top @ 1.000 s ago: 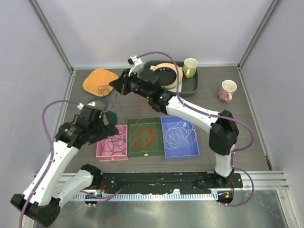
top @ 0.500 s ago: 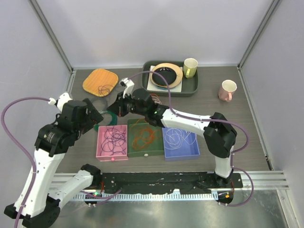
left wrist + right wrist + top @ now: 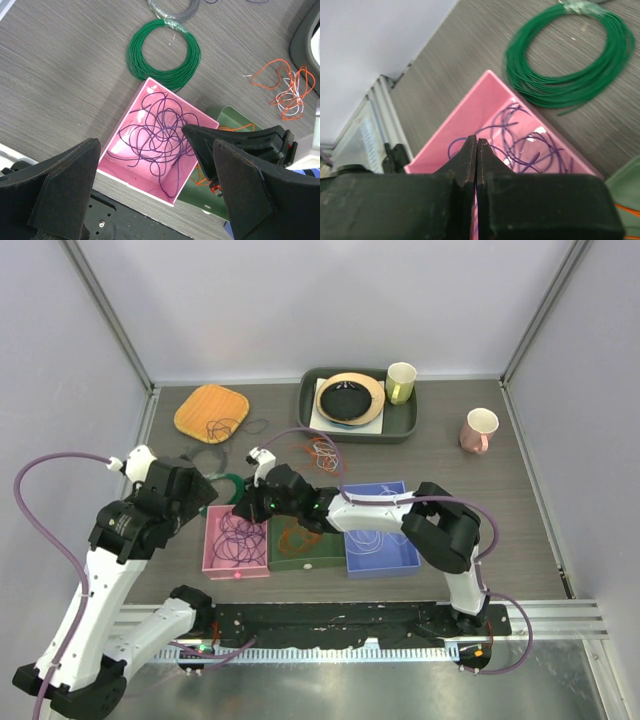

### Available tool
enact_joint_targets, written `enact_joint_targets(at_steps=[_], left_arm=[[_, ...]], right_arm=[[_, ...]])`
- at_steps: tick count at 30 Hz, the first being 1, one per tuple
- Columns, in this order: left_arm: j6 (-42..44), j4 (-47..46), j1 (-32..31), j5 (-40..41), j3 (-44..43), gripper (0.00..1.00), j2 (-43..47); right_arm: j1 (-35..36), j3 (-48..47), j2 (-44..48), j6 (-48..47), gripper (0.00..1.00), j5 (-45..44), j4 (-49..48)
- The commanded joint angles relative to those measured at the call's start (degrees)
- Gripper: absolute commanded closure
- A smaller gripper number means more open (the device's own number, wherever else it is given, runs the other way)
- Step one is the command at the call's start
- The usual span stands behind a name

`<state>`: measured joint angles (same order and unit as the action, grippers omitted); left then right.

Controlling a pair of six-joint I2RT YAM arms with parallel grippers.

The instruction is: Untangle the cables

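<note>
A tangle of purple cable [image 3: 237,538] lies in the pink tray [image 3: 212,540]. Orange cable [image 3: 300,532] lies in the green tray and white cable [image 3: 375,530] in the blue tray. My right gripper [image 3: 244,510] hangs over the pink tray [image 3: 465,110]. It [image 3: 477,141] is shut on a purple strand [image 3: 457,145], which runs on into the pile [image 3: 520,145]. My left gripper [image 3: 155,195] is open and empty by the tray's back left corner, to the left of the right gripper [image 3: 200,140]. A loose orange and white tangle [image 3: 322,452] lies on the table. More purple cable [image 3: 222,427] lies on the wooden board.
A thick green coil [image 3: 225,485] lies just behind the pink tray, and shows in both wrist views [image 3: 134,52] [image 3: 517,65]. A grey coil [image 3: 205,455] lies behind it. A wooden board [image 3: 205,400] is at the back left. A dark tray [image 3: 400,425] with a plate, a yellow cup [image 3: 401,382] and a pink cup [image 3: 479,430] stand at the back right.
My right gripper has come from the wooden board at the back down to the pink tray. My left arm has drawn back to the left, off the tray.
</note>
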<state>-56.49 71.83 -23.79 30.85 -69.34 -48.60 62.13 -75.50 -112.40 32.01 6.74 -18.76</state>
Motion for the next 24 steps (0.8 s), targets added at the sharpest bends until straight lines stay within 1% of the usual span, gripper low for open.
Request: enact_joint_targets(at_steps=[1,3,6,7,9,10,12,13,14,15,16,18,20,22,24], left_arm=[[-1.3,-3.4,0.0,0.8,1.2,0.0,-0.9],[-1.3,-4.4,0.1,0.2,2.3,0.0,-1.3],[-1.3,-5.9,0.1,-0.4,3.2,0.0,-2.3],[-1.3,-6.5,0.1,-0.3,3.2,0.0,-2.6],[-1.1,-7.0,0.1,0.3,3.2,0.0,-3.5],[-0.8,-7.4,0.4,0.3,3.1,0.0,-4.0],[-0.7,-8.0,0.6,0.1,3.1,0.0,-4.8],[-0.7,-8.5,0.7,-0.1,3.1,0.0,-5.1],[-0.5,-9.1,0.8,-0.2,3.2,0.0,-5.3],[-0.6,-9.4,0.9,-0.5,3.2,0.0,-5.9],[-0.6,-10.6,1.3,-0.8,3.2,0.0,-6.2],[2.3,-12.8,1.9,-2.1,3.3,0.0,-6.7],[2.9,-15.4,4.6,-5.6,3.4,0.0,-7.1],[3.5,-18.1,8.4,-9.7,3.9,0.0,-8.3],[3.8,-20.1,10.7,-12.0,4.2,0.0,-9.4]], right_arm=[[-0.1,-3.1,-1.3,-4.5,0.99,-4.4,2.2],[0.1,-4.7,-2.2,-7.7,0.99,-6.5,6.8],[0.3,-6.8,-3.9,-8.8,0.96,-8.2,10.0],[0.4,-7.1,-4.0,-9.4,0.92,-8.0,10.5],[0.8,-7.3,-3.8,-10.2,0.88,-7.7,11.2],[0.9,-7.2,-3.6,-10.8,0.81,-7.5,11.4],[0.9,-7.0,-3.1,-10.9,0.73,-7.4,11.8],[0.9,-7.0,-2.7,-10.8,0.65,-7.4,12.1],[0.9,-7.0,-2.4,-11.0,0.62,-5.2,12.2],[1.0,-7.0,-1.4,-11.2,0.6,-4.6,12.3],[0.9,-6.8,-0.7,-11.4,0.56,-4.2,12.3],[0.9,-6.2,1.6,-11.4,0.53,-3.4,11.5],[0.9,-4.8,3.3,-11.0,0.45,-3.7,10.3],[0.9,-3.0,5.9,-10.8,0.38,-4.4,8.6],[0.7,-1.5,7.6,-10.9,0.33,-6.1,7.0]])
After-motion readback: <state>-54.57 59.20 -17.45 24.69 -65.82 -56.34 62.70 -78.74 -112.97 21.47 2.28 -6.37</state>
